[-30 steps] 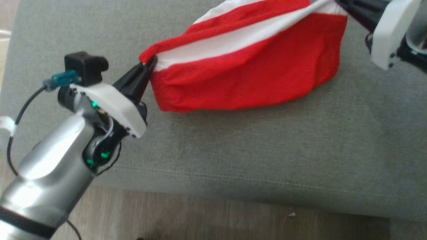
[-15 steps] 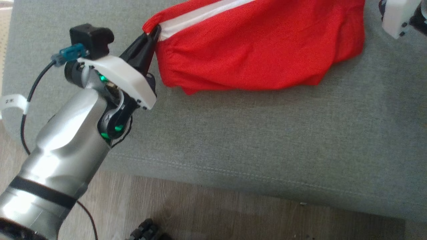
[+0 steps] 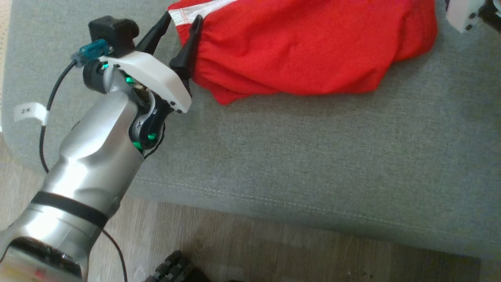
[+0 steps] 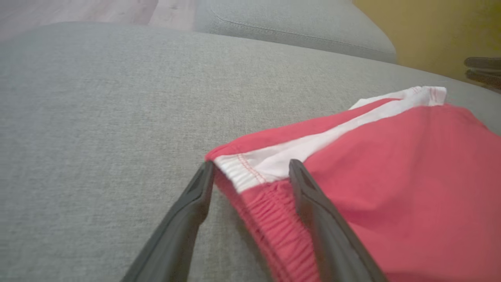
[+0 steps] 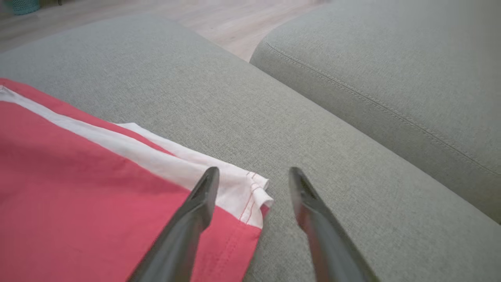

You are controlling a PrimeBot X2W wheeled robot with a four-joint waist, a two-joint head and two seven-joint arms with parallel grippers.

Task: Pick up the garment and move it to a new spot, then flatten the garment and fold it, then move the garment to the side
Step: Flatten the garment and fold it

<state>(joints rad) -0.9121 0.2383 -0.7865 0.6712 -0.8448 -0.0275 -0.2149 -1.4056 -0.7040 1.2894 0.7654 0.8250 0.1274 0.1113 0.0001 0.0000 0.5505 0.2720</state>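
Head view: the garment (image 3: 313,47) is lying slack on the cushion (image 3: 313,156), no longer stretched. The left gripper (image 4: 250,164), clamped before, is standing wide open astride its waistband corner; the right gripper (image 5: 253,170) is gaping too, gripping nothing.

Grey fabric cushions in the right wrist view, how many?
2: one grey fabric cushion under the red and white garment, a second cushion at the upper right; more may be hidden.
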